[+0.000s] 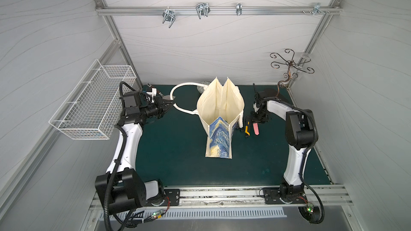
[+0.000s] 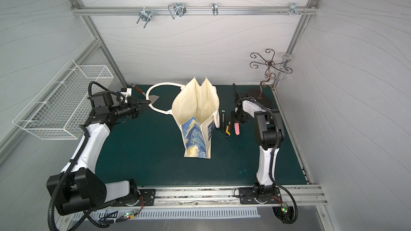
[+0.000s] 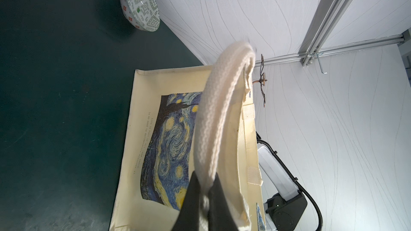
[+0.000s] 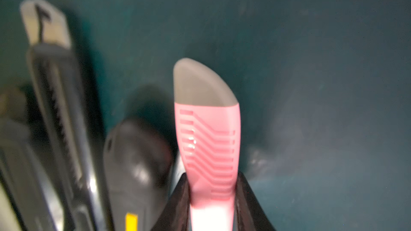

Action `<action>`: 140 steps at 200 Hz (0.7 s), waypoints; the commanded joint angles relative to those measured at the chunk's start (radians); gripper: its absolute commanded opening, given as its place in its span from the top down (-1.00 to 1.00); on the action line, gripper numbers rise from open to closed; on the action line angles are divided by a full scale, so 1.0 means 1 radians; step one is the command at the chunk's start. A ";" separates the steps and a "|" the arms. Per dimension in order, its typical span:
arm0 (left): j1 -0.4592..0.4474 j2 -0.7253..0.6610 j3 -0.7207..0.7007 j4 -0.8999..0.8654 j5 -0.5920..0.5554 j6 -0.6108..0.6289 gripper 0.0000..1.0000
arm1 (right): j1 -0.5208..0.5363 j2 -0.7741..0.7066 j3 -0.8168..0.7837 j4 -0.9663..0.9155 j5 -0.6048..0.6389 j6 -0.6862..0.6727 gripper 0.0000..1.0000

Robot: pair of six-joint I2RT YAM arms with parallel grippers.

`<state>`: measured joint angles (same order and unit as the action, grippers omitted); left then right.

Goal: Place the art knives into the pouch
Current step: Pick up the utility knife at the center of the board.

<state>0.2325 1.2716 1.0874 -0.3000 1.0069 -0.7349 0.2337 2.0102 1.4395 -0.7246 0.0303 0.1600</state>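
Observation:
The cream pouch with the blue-and-yellow night-sky print stands open in the middle of the green mat. My left gripper is shut on its white rope handle and holds it out to the left. Right of the pouch lies the pink art knife with a grey tip. My right gripper points down over its far end, with a finger pressed against each side of the pink body.
A black-and-yellow knife and a black utility knife lie between the pink knife and the pouch. A white wire basket hangs at the left. A patterned bowl sits behind the pouch, and a metal scroll stand stands at the back right.

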 commanded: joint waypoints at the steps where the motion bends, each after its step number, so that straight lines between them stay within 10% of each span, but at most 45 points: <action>1: -0.001 0.006 0.056 0.006 0.020 0.026 1.00 | 0.037 -0.118 -0.002 -0.068 -0.003 -0.012 0.60; 140: -0.001 -0.008 0.062 -0.010 0.018 0.033 1.00 | 0.249 -0.531 0.367 -0.263 0.025 -0.067 0.56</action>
<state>0.2329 1.2724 1.0996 -0.3176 1.0065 -0.7250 0.4389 1.5139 1.7206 -0.9295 0.0521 0.1310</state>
